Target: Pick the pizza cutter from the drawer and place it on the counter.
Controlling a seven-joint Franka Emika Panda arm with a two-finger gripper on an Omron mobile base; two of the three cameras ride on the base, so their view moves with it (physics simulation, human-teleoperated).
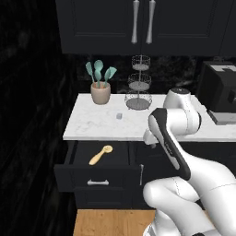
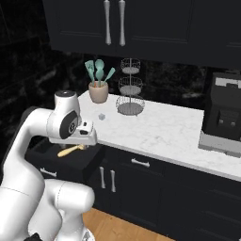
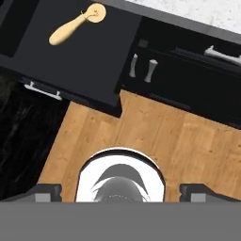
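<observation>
Bench point(image 1: 92, 124) was white veined marble, smooth; drawer point(image 1: 83, 175) matt black; pizza cutter point(image 1: 100, 155) looked matt tan wood.

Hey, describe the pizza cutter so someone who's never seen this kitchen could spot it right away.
Find the white marble counter; just below its left end a black drawer stands pulled open. The pizza cutter lies alone on the drawer's floor: small, tan-yellow, a tapered handle ending in a round disc, unlike the teal utensils standing in the beige pot on the counter.

Beige pot point(image 1: 100, 93); wire rack point(image 1: 138, 83); coffee machine point(image 1: 220, 87)
</observation>
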